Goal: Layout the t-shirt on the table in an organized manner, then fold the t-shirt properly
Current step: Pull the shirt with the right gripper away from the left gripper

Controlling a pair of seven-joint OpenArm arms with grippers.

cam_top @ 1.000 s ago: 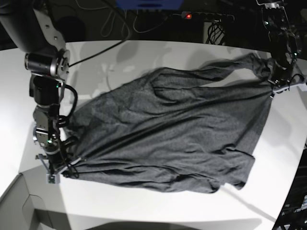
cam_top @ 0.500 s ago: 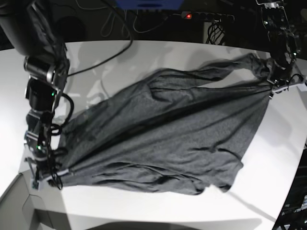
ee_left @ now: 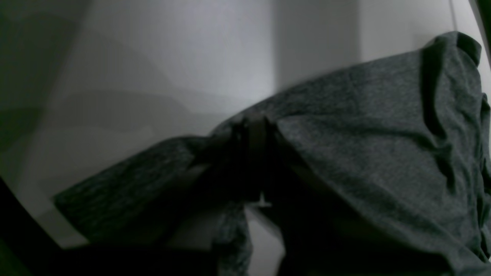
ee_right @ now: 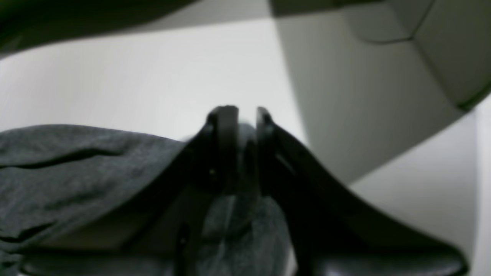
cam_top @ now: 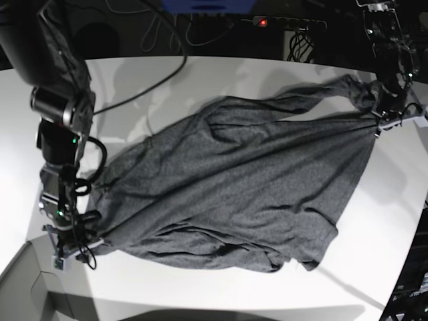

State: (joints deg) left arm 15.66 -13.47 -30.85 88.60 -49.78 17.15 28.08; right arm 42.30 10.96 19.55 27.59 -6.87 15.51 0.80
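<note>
Right tool [ee_right: 242, 115] at lower left now spread a little, shirt [cam_top: 234, 180] slack, less stretched than before. Left tool [cam_top: 386, 119] pinches shirt corner, upper right. Counter [cam_top: 200, 73] layout nearly done.

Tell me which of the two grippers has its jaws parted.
The right gripper: a gap shows between its jaws, with t-shirt fabric between them. The left gripper is clamped tight on cloth.

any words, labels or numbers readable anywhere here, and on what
None can be read.
t-shirt: plain grey knit, no print or tag showing.
table: bare white, no markings.
Dark device with a red light behind the table: any lettering is too small to read.
</note>
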